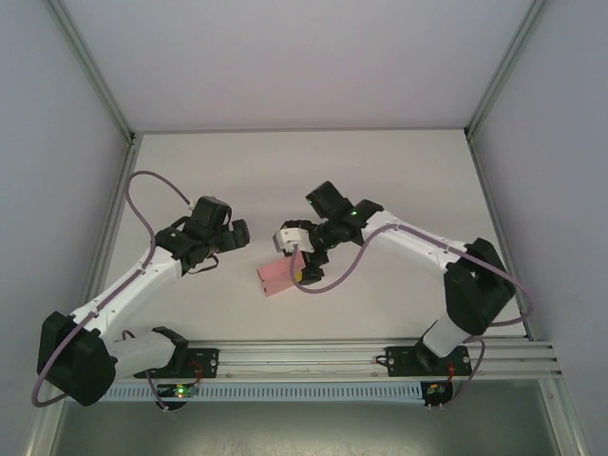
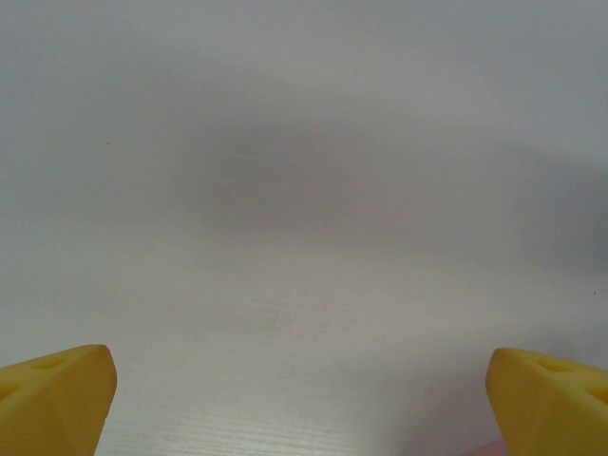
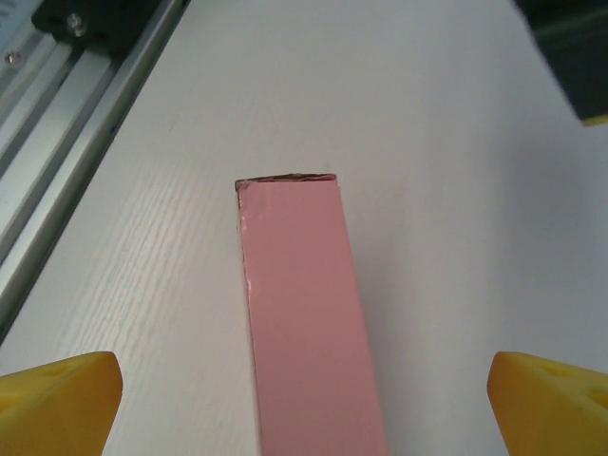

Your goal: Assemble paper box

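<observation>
Yellow fingertips point(image 3: 57, 399) of the right gripper point(image 3: 304, 413) are spread wide astride the pink paper box point(image 3: 304, 323), which is not clamped. Its long axis is pointed straight away from them, near the tabletop's point(image 1: 380, 190) near edge, mid-width. The left gripper point(image 1: 231, 236), equally spread and empty, is seen farther off. The box's far end appears open.

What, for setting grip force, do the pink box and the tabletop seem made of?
The paper box looks like thin cardboard with a matte pink face: crisp folded edges, and a darker raw cut edge at its far end. The table looks like white laminate or painted board, matte, with fine wood-like grain lines; which is unclear.
</observation>
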